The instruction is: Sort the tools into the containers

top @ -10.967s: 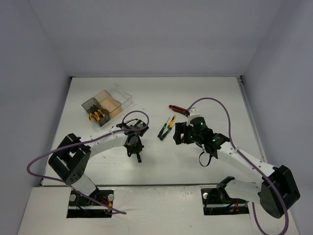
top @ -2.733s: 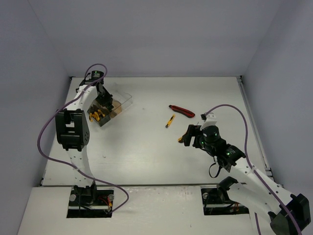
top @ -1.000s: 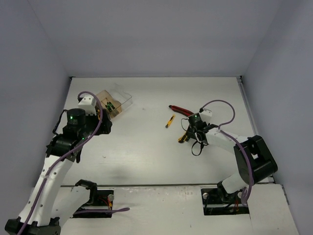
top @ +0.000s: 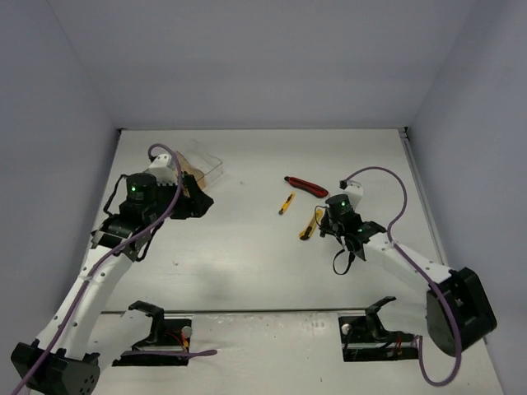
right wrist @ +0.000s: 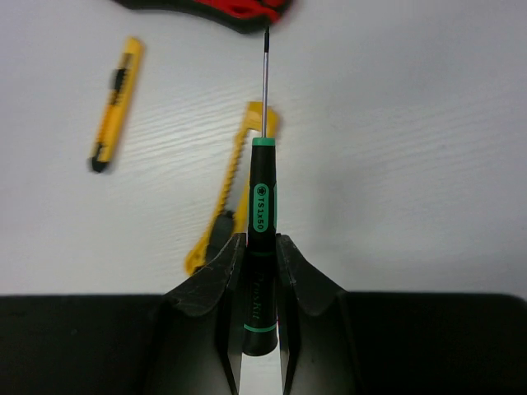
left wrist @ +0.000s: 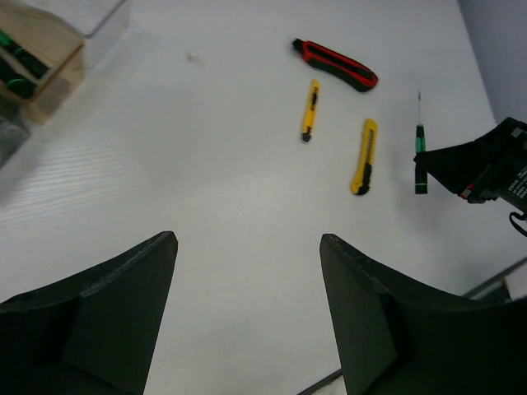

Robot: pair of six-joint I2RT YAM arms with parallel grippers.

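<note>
My right gripper (right wrist: 261,239) is shut on the handle of a black-green screwdriver (right wrist: 261,193), whose shaft points away over the table. Just beyond it lie a yellow utility knife (right wrist: 233,191), a slim yellow tool (right wrist: 115,102) and a red-black utility knife (right wrist: 235,6). From above, the right gripper (top: 330,217) sits beside the yellow knife (top: 310,224). My left gripper (left wrist: 247,240) is open and empty, hovering near the containers (top: 207,164). The amber bin (left wrist: 49,70) holds black-green screwdrivers (left wrist: 15,51). The dark grey bin is hidden under the left arm.
White walls enclose the white table (top: 247,255) on three sides. The left wrist view also takes in the red-black knife (left wrist: 336,64), the slim yellow tool (left wrist: 310,109), the yellow knife (left wrist: 365,155) and the held screwdriver (left wrist: 421,156).
My right gripper has closed on the black-green screwdriver and shifted slightly right. The left arm has swung right, away from the bins, with its jaws still open.
</note>
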